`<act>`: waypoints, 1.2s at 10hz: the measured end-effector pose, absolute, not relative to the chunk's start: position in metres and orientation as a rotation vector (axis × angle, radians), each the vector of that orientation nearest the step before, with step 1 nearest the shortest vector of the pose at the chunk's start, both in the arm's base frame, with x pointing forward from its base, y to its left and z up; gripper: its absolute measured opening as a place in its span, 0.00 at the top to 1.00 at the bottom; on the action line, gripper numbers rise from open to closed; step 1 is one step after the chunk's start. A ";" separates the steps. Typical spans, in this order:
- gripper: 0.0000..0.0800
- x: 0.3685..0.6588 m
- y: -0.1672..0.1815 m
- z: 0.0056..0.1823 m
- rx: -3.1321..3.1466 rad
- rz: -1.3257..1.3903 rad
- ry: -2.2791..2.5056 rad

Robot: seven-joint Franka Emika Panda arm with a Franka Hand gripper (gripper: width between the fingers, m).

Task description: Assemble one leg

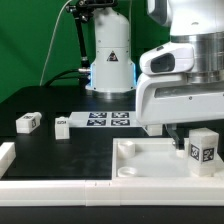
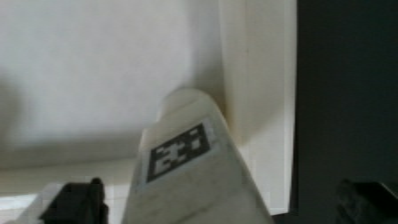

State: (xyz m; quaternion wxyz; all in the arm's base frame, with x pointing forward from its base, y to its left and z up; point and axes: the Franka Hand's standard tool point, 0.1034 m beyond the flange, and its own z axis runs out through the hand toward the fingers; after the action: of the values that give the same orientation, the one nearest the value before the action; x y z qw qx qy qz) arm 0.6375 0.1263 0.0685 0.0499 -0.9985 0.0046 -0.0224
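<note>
A leg (image 1: 204, 148), a small white block with a black-and-white tag, stands on the large white panel (image 1: 150, 160) near its corner at the exterior view's right. My gripper (image 1: 190, 140) is low over it. In the wrist view the leg (image 2: 196, 160) lies between my two dark fingertips (image 2: 75, 202), with a gap on each side, so the gripper (image 2: 217, 205) is open around the leg and not gripping it. Two more legs (image 1: 28, 122) (image 1: 62, 126) lie on the black table at the exterior view's left.
The marker board (image 1: 108, 119) lies flat in the middle of the table, in front of the arm's base (image 1: 110, 65). A white raised rim (image 1: 12, 165) runs along the table's near edge at the exterior view's left.
</note>
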 end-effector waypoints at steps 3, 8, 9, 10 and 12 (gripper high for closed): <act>0.19 0.637 0.117 0.064 -3.024 -0.101 -0.389; 0.64 0.637 0.115 0.063 -3.006 -0.109 -0.564; 0.64 0.637 0.115 0.063 -3.006 -0.109 -0.562; 0.64 0.637 0.115 0.063 -3.013 -0.107 -0.517; 0.64 0.637 0.115 0.063 -3.019 -0.106 -0.472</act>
State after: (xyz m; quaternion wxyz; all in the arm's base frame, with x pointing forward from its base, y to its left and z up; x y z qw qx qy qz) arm 0.6373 0.1149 0.0635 0.0422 -0.9865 -0.1541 -0.0345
